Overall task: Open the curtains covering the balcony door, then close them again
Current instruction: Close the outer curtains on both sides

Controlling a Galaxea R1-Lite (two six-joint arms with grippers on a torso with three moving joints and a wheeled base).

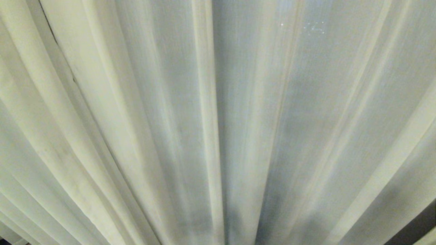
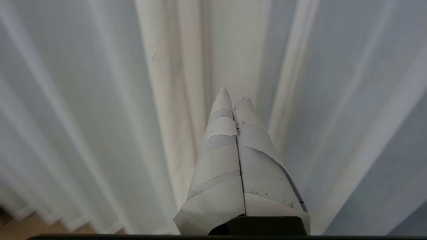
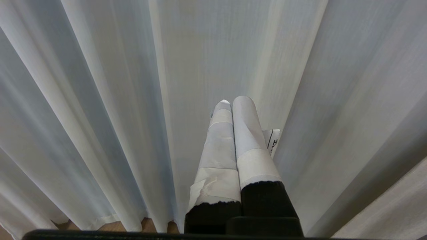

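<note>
My left gripper (image 2: 233,98), tape-wrapped fingers pressed together on nothing, pointed straight at the tall cream woven pleated curtains (image 1: 218,122). Their long axis ran vertical, hanging to the wooden floor (image 2: 20,226). A hemmed panel edge (image 2: 206,50) lay just beyond my fingertips, slightly to their left, apart from them as far as I could tell. Right gripper (image 3: 233,101) also together and empty, facing plain pleats. Left arm looked better placed. Door fully covered, not visible.
</note>
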